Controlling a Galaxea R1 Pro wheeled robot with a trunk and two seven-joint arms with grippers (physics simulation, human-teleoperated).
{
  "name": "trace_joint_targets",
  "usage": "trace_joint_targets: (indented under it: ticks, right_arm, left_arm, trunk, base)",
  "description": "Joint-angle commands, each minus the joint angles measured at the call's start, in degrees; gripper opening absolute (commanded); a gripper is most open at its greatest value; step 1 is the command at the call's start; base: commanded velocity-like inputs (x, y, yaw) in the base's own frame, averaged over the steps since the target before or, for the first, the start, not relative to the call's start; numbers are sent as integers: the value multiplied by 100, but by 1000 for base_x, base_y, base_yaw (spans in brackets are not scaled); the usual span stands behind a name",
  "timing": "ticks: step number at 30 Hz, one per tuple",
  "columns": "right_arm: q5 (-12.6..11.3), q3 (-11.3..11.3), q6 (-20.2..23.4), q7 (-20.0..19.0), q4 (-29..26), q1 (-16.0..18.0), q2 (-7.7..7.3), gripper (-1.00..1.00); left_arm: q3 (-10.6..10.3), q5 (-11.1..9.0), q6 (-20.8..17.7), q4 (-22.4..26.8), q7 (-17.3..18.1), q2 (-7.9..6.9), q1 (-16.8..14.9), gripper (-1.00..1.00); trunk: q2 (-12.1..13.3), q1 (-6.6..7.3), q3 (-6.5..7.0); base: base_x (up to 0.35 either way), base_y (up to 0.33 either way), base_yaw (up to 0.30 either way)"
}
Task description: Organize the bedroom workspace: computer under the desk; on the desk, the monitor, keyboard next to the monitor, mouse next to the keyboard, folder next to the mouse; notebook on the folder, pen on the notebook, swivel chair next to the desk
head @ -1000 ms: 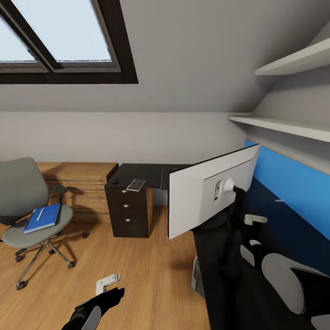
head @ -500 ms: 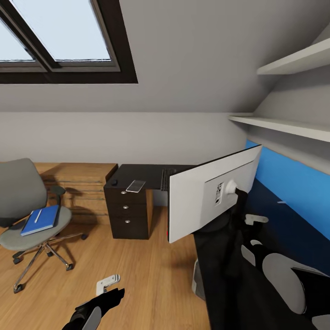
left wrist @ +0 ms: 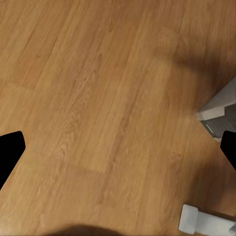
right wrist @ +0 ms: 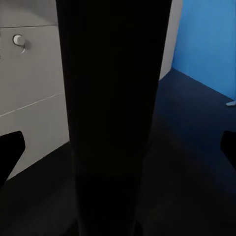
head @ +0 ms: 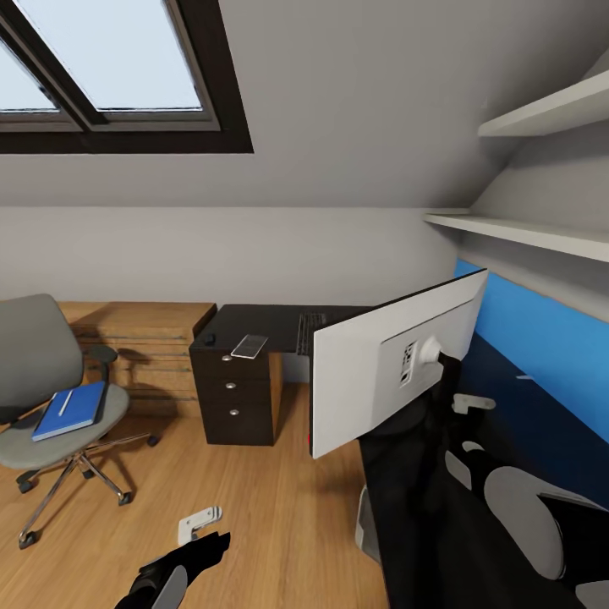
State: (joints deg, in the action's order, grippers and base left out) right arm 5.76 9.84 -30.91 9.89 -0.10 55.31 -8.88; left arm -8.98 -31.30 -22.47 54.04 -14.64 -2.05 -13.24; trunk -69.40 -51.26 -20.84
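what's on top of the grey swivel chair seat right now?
A flat bright blue folder lies on the grey padded swivel chair seat, with a slim white pen on it. Anything beneath the folder is covered.

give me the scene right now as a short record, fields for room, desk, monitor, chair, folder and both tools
room: attic bedroom, skylight, wood floor
desk: glossy black top, drawer unit at its far end
monitor: on the desk, white back toward the camera, black stand close in front of the right tool
keyboard: partly hidden behind the monitor
swivel chair: on the floor away from the desk
folder: blue, on the chair seat, pen on top
left tool: over the floor, empty
right tool: at the monitor stand, state unclear
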Motion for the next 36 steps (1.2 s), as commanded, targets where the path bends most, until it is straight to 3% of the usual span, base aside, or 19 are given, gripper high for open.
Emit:
trace_joint_targets:
  ticks: [1, 19, 27, 36]
  right_arm:
    - [62, 37, -14, 26, 4, 6, 0, 100]
    - [64, 35, -11, 30, -16, 6, -3, 100]
    - [60, 41, -11, 31, -14, 6, -76, 100]
    - [60, 41, -11, 31, -13, 6, -79, 100]
  left_arm:
    - [-25, -60, -11, 10, -57, -7, -4, 100]
    - [-25, -60, -11, 1, -56, -6, -4, 100]
    - [-27, -61, -10, 1, -56, 1, -4, 100]
    - [-170, -68, -3, 1, -63, -5, -4, 100]
  trunk:
    - [-5, 0, -7]
    - [-5, 0, -7]
    - [-5, 0, -7]
    - [-5, 0, -7]
  base:
    - [7, 0, 0]
    - [43, 0, 0]
    - [0, 0, 0]
    - [0, 0, 0]
